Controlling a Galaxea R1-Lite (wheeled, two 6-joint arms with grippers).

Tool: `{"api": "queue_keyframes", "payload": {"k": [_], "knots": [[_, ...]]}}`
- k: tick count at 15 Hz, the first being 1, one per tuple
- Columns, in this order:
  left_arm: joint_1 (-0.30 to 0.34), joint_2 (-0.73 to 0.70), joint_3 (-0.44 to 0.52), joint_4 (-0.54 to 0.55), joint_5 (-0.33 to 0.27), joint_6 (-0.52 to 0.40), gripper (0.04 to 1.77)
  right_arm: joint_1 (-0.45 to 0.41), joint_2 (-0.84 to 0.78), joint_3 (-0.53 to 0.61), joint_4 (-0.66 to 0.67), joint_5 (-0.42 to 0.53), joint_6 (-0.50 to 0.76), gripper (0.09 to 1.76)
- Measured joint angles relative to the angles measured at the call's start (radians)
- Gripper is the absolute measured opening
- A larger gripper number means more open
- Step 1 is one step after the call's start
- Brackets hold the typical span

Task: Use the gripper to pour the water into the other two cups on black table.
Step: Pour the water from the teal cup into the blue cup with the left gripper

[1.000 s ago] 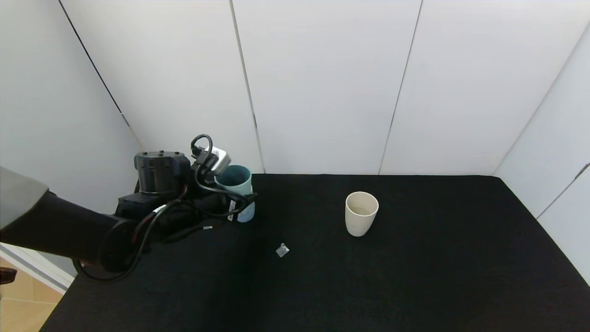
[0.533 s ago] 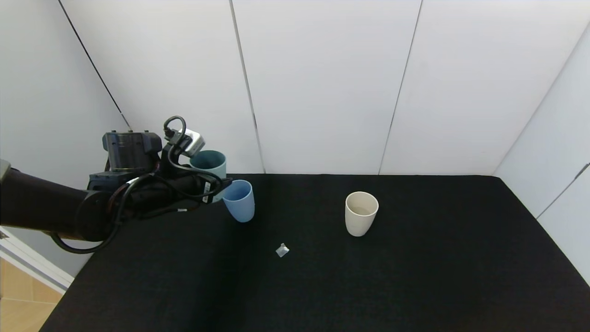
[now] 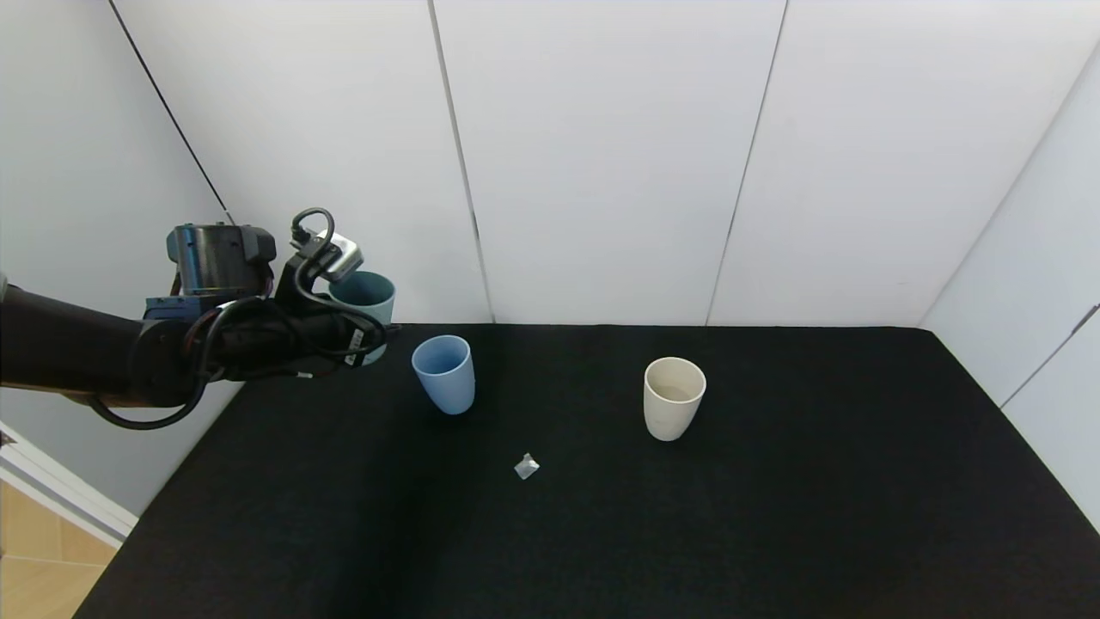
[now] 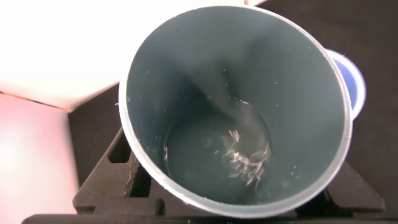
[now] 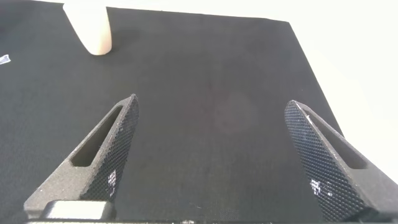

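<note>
My left gripper [image 3: 365, 331] is shut on a teal-green cup [image 3: 364, 301] and holds it upright above the black table's [image 3: 601, 533] far left corner. The left wrist view looks down into this cup [image 4: 236, 106]; a little clear water [image 4: 239, 155] lies in its bottom. The light blue cup [image 3: 444, 374] stands on the table just right of the gripper, apart from it; its rim shows in the left wrist view [image 4: 354, 87]. The cream cup [image 3: 673, 397] stands farther right and also shows in the right wrist view [image 5: 90, 28]. My right gripper [image 5: 211, 155] is open and empty over bare table.
A small clear crumpled scrap [image 3: 526, 467] lies on the table in front of the blue cup. White wall panels [image 3: 601, 155] close the back and sides. The table's left edge drops to a wooden floor [image 3: 34, 567].
My left gripper has carried the teal-green cup up and to the left, away from the light blue cup, which is now fully uncovered. The cream cup and the scrap have not moved.
</note>
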Motion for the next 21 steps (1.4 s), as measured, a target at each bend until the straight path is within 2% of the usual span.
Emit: {"api": "queue_keyframes", "payload": {"k": [4,8,11,18,21], "knots": [[0.002,0.039,-0.039,0.019,0.007,0.064,1.20,0.000,0.000,0.000,0.000,0.000,0.000,1.71],[0.002,0.056,-0.107,0.112,0.016,0.148,1.19,0.000,0.000,0.000,0.000,0.000,0.000,1.71],[-0.004,0.058,-0.130,0.132,0.075,0.242,1.19,0.000,0.000,0.000,0.000,0.000,0.000,1.71],[-0.017,0.058,-0.131,0.134,0.150,0.456,1.19,0.000,0.000,0.000,0.000,0.000,0.000,1.71],[-0.032,0.057,-0.130,0.134,0.183,0.500,1.19,0.000,0.000,0.000,0.000,0.000,0.000,1.71]]}}
